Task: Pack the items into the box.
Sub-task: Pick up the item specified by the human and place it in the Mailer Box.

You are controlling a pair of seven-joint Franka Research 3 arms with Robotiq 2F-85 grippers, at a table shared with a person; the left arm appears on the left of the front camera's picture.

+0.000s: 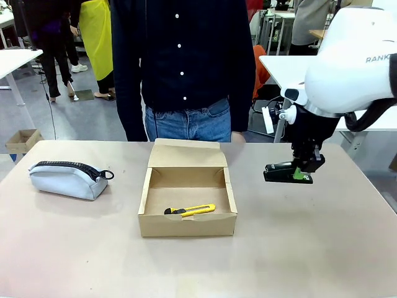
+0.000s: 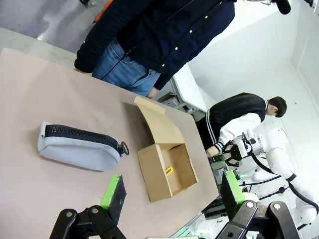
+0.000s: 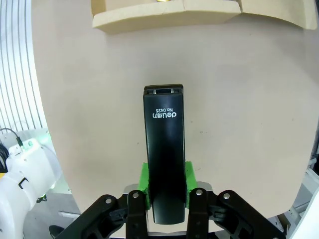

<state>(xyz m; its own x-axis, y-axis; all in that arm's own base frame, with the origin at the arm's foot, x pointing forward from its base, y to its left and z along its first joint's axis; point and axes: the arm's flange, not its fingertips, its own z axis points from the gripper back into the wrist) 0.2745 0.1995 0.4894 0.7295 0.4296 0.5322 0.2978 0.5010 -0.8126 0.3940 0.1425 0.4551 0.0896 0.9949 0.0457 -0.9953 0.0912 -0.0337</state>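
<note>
Black stapler (image 1: 282, 172) is clamped in the right tool (image 1: 304, 172), with green pads (image 3: 143, 181) pressing both sides of one end. The rest of the body sticks out free, pointing left toward the box (image 1: 186, 225). It sits right of the box, apart from it and about level with the box's far half. It is held up clear of the counter (image 1: 298, 254); the right wrist view shows bare counter beyond its tip. White print on the stapler's top face reads upside down in that view.

Yellow utility knife (image 1: 190, 210) lies flat inside the box, close to the near wall, with its black tip to the left. The box is mid-counter, brown cardboard, with the lid flap open and folded back on the far side.

Left tool (image 2: 171, 191) is released, jaws wide apart with nothing between them. It is outside the front view, looking across the counter at the pouch and box.

Light-grey zip pouch (image 1: 65, 180) with a black zipper lies at the left of the counter, well apart from the box, zipper pull toward the box.

A person (image 1: 186, 62) in a dark buttoned shirt and jeans stands at the far edge, directly behind the box.
</note>
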